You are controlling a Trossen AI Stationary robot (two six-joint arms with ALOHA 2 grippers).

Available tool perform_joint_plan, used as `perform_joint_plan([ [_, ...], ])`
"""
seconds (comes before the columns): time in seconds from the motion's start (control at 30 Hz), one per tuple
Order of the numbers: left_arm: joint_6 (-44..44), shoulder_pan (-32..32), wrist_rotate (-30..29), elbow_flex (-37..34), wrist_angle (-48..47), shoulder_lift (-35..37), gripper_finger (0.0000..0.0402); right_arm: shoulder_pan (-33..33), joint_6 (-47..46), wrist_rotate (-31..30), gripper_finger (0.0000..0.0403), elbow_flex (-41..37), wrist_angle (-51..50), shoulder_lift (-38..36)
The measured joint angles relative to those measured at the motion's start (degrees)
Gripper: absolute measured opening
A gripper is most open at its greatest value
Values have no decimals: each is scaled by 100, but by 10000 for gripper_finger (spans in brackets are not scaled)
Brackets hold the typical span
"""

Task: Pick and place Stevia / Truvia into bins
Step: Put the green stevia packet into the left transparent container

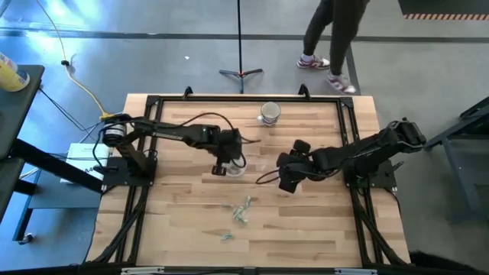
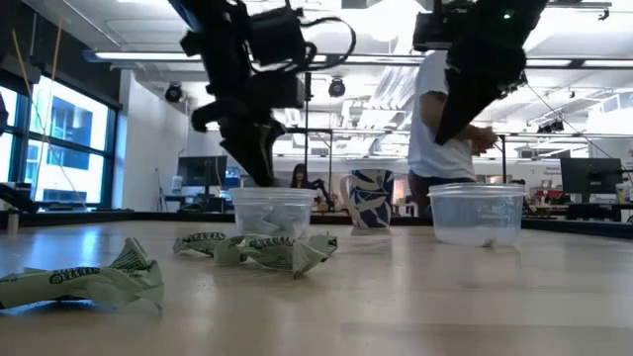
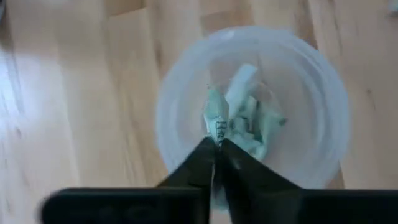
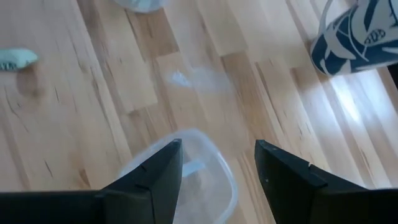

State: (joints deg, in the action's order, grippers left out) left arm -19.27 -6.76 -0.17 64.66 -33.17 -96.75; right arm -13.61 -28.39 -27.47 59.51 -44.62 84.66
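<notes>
- Left gripper (image 3: 216, 144): positioned directly above the tumbler-like clear cup (image 1: 234, 164); its fingers are pressed together, pinching the edge of a green-and-white Stevia packet (image 3: 217, 121) that hangs inside the cup mouth. More crumpled packets (image 3: 252, 121) lie in the cup below the fingertips.
- Loose packets (image 1: 242, 209): a small cluster lies on the wooden table (image 1: 183, 229), on the near side of both grippers and well apart from either; the low view shows them crumpled.
- Patterned cup (image 1: 269, 113): stands toward the far edge of the table, beyond both grippers.
- Right gripper (image 4: 219, 163): hovers over the shallow round clear cup (image 4: 205, 158); its fingers are spread apart and hold nothing, with the cup rim well below them.
</notes>
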Motion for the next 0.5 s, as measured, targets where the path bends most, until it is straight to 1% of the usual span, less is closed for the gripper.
perform_joint_plan([
  [0.17, 458, 84, 110, 7, 28, -8, 167, 148, 151, 66, 193, 0, 250, 0],
  [0.23, 756, 103, 107, 7, -50, 126, 200, 182, 314, 109, 193, 0, 492, 0],
  [0.3, 1050, 201, 64, 15, -179, 344, 226, 211, 624, 295, 193, 0, 805, 0],
  [0.4, 1515, 502, -19, 15, -511, 694, 246, 211, 1537, 739, 193, 0, 1490, 93],
  [0.5, 1960, 893, -365, 15, -837, 1078, 247, 208, 2540, 1438, 193, 0, 2216, 404],
])
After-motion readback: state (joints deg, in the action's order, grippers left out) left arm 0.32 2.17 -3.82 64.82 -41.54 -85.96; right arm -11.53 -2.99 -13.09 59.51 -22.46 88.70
